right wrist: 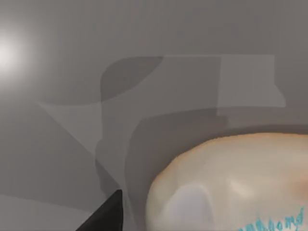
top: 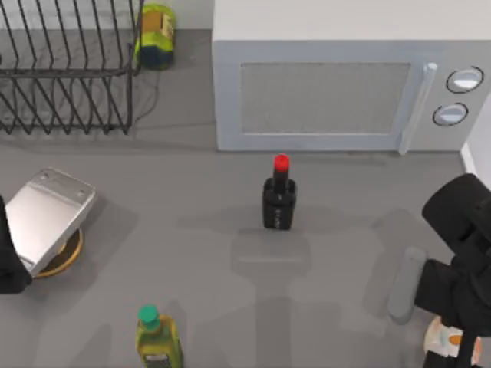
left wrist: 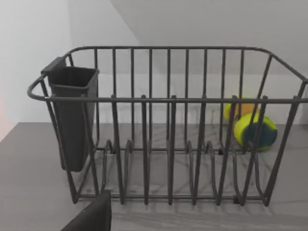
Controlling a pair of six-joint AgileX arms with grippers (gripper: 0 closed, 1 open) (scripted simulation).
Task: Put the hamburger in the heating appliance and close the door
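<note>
Cream mottled round hamburger [right wrist: 231,187] under right claw [top: 453,349]; microwave door [top: 326,96] shut.

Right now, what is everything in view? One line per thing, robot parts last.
hamburger: one, cream-tan, near right table corner, under the right arm.
microwave: one, pale grey, back right; door shut.
wire rack: one, black, back left.
red-capped bottle: one, black, centre, upright.
green-capped bottle: one, yellow-green, front left of centre.
lying bottle: one, yellow-green, behind the rack's right end.
silver scale: one, on a tan disc, left edge.
left arm: black, left edge.
right gripper: black, over the hamburger.
</note>
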